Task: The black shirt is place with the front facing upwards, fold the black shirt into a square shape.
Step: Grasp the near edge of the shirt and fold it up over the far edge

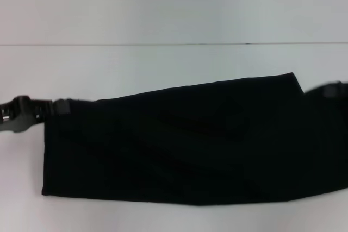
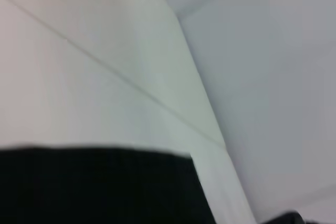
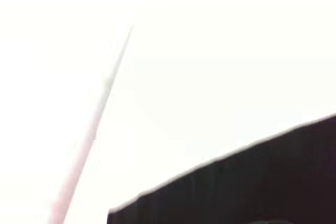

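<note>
**Shirt folded to a long band, both grippers at its far corners**

Start at your left gripper [image 1: 64,106]: in the head view its tip meets the far left corner of the black shirt [image 1: 185,145], but dark fingers against dark cloth give nothing away, so you cannot tell whether they are spread or pinching the edge. Your right gripper [image 1: 333,91] sits at the far right end of the shirt, near the worktop's right edge, a dark blur beside the raised far corner; its fingers cannot be read either.

Moving outward, the shirt stretches over the near half of the white worktop [image 1: 136,63] as a long band running left to right, its near edge close to the worktop's front edge. No lettering or neck label shows, so the cloth looks already folded lengthwise.

Whether you already hold the shirt cannot be told; by its shape, the long folds look done and the band must yet be shortened into a square. The next move calls for a sure hold on both ends' far corners and a steady carry with the edges lined up.

The head view alone shows both arms and most of the band. The left wrist view adds only a close corner of the shirt [image 2: 100,187] over the white surface; the right wrist view shows a straight shirt edge [image 3: 247,187], and neither shows fingers.
</note>
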`<state>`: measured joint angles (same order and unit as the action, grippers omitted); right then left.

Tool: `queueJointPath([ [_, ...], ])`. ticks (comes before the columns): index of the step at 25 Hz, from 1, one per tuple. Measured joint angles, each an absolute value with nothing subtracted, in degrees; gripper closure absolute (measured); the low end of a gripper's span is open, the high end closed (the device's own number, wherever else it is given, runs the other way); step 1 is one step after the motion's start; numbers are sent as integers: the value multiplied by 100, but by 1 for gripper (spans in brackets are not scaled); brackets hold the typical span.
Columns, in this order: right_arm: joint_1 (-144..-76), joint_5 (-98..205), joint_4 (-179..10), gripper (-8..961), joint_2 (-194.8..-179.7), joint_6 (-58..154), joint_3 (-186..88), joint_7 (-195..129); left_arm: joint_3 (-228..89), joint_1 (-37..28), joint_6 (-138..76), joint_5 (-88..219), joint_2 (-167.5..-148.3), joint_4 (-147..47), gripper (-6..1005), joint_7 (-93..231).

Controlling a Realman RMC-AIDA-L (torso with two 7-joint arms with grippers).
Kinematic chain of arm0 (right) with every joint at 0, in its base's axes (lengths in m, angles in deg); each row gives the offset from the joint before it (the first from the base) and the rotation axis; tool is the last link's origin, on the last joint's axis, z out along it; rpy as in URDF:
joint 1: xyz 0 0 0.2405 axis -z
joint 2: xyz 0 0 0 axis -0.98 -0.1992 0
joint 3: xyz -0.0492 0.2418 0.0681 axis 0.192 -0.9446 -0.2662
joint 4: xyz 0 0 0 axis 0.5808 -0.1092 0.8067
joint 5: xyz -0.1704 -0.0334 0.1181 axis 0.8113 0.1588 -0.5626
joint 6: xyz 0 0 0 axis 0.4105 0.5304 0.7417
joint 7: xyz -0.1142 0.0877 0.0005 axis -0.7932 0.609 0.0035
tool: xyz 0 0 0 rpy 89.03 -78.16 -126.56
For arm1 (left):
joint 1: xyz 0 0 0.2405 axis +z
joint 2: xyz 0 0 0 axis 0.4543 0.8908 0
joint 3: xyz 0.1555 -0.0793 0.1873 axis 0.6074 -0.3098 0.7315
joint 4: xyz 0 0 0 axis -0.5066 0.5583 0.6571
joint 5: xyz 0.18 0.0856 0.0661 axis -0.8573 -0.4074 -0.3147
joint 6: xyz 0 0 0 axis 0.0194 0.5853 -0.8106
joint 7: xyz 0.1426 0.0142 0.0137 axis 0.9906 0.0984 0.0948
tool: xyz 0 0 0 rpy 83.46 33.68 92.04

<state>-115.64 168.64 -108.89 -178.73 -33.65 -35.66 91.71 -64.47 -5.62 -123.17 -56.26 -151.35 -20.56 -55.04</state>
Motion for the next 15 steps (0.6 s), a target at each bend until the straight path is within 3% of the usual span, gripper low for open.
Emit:
queueJointPath([
  [5, -11692, 16530, -10730, 890, -18382, -2040, -3571, 9064, -6454, -483, -11304, -5252, -15293, -2162, 854, -5511],
  [8, -11696, 16250, -10717, 888, -18607, -1519, -3546, 8889, -6457, -449, -10827, -5040, -15395, -2207, 852, -5461],
  [15, -11733, 15601, -10698, 885, -18828, -919, -3543, 8604, -6441, -482, -10287, -4649, -15569, -2235, 847, -5217],
])
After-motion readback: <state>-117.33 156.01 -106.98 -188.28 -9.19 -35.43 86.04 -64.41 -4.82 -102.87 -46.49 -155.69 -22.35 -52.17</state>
